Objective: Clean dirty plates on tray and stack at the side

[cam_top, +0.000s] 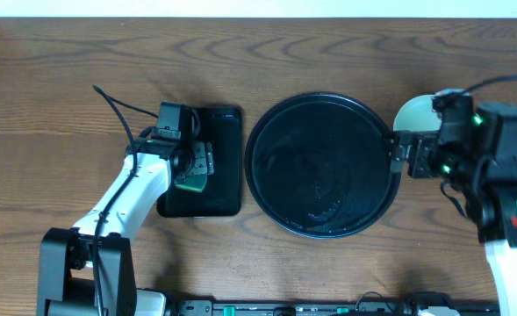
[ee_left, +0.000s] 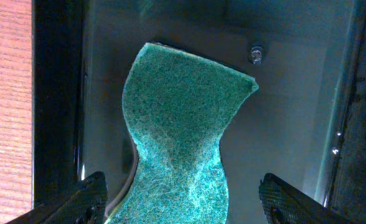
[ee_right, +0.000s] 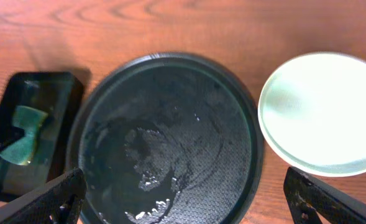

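Observation:
The round black tray (cam_top: 321, 164) lies mid-table with wet streaks and no plate on it; it also fills the right wrist view (ee_right: 170, 134). A pale mint plate (ee_right: 322, 112) rests on the wood just right of the tray, half hidden under my right arm in the overhead view (cam_top: 412, 112). I cannot tell whether other plates lie beneath it. My right gripper (ee_right: 186, 199) hangs open above the tray's right side, holding nothing. My left gripper (ee_left: 183, 199) stands open over a green scouring sponge (ee_left: 179, 130), its fingers apart on either side of it.
The sponge lies in a small rectangular black tray (cam_top: 227, 123) left of the round one, also seen in the right wrist view (ee_right: 21, 112). Bare wooden table (cam_top: 56, 96) surrounds both trays. The arm bases stand at the front edge.

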Available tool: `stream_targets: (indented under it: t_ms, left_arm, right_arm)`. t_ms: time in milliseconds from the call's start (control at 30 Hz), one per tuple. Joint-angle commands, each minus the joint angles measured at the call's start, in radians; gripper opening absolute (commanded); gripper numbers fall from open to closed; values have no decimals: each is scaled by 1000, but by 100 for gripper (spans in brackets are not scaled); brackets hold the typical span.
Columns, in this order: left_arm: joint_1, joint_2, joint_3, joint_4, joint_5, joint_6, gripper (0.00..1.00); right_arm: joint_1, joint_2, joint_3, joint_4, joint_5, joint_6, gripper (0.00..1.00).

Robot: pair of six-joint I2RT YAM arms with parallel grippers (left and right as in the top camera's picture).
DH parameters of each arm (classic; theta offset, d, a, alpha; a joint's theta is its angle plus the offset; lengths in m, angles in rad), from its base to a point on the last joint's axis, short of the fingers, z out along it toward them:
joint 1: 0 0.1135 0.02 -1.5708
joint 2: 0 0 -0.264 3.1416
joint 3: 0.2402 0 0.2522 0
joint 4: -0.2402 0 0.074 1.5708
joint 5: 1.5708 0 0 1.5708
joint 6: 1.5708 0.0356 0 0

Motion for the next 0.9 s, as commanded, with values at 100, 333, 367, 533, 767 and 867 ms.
stream_targets:
  t_ms: [100, 333, 367, 533, 767, 867]
  left_arm:
    - [2, 10, -11, -2, -5, 11, 79]
    - [2, 10, -11, -2, -5, 11, 79]
    - [2, 10, -11, -2, -5, 11, 79]
    - [2, 10, -11, -1, -5, 11, 79]
    - [2, 10, -11, -2, -5, 11, 79]
    - [2, 10, -11, -1, -5, 11, 79]
  right_arm:
    - [7, -151, 10, -1, -1, -13, 99]
    - [7, -307, 10, -24, 5, -18, 99]
    - [7, -333, 10, -35, 26, -35, 99]
    - [7, -469, 9, -42, 45, -44, 99]
    - [7, -647, -56, -42, 44, -43, 99]
    - [7, -728, -122, -42, 44, -43, 99]
